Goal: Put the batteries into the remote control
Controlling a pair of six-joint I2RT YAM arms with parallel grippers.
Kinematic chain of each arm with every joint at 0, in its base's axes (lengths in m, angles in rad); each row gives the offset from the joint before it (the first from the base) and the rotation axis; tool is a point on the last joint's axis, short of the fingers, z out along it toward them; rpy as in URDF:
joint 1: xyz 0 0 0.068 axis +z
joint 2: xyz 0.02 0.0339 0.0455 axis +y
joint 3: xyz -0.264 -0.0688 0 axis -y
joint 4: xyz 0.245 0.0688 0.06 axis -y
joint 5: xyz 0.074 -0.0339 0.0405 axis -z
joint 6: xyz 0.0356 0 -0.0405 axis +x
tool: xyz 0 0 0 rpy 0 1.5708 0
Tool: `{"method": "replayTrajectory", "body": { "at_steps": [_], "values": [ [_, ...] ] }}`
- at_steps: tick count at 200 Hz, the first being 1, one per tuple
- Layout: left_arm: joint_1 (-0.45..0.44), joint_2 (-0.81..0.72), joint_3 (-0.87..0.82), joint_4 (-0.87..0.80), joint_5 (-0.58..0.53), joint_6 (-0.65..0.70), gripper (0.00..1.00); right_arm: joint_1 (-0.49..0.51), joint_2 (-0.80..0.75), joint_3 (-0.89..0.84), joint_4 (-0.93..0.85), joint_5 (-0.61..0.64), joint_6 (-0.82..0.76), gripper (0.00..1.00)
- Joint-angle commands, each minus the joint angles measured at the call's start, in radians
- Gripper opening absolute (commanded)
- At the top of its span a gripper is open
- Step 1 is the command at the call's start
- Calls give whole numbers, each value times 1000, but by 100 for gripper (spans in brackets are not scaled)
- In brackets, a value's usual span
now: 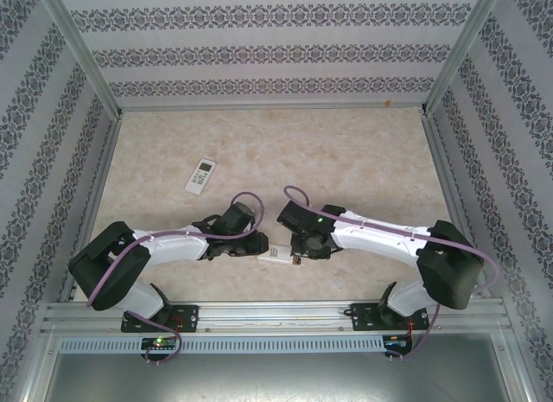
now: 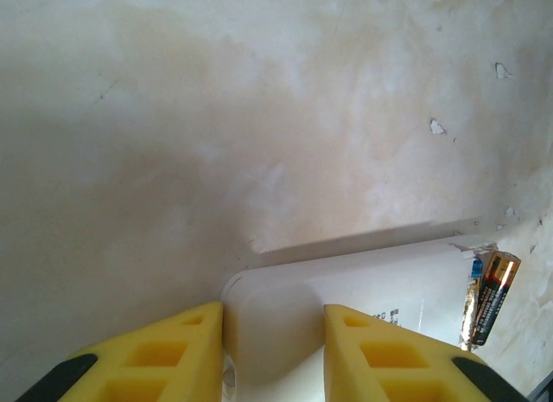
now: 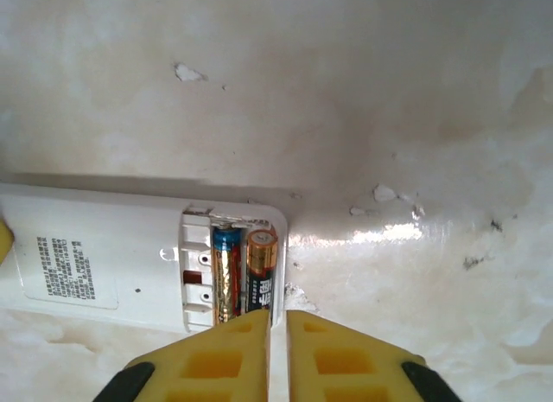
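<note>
A beige marble-patterned tabletop [image 1: 346, 151], chipped in places, lies evenly lit. Walls [image 1: 276, 39] papered in dark floral bands enclose three sides of it. Aluminium posts [image 1: 79, 49] rise at its far corners.
</note>
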Motion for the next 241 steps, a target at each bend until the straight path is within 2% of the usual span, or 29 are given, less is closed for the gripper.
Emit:
{"method": "replayTrajectory", "body": {
  "at_steps": [1, 77, 140, 172, 201, 241],
  "values": [
    [-20, 15, 4, -92, 1, 26, 32, -13, 35, 23, -6, -16, -31, 9],
    [-20, 21, 8, -96, 1, 42, 32, -6, 149, -6, 105, -31, -35, 4],
    [-20, 33, 8, -85, 7, 42, 32, 26, 241, 29, 53, -50, -33, 3],
    [-20, 34, 10, -84, 7, 44, 32, 29, 148, 80, -26, 6, -63, 5],
    [-20, 33, 22, -113, -13, 57, 32, 29, 42, 74, -15, 26, -85, 9],
    [-20, 30, 18, -103, -11, 48, 32, 29, 85, 82, 26, 18, -75, 11]
  ]
}}
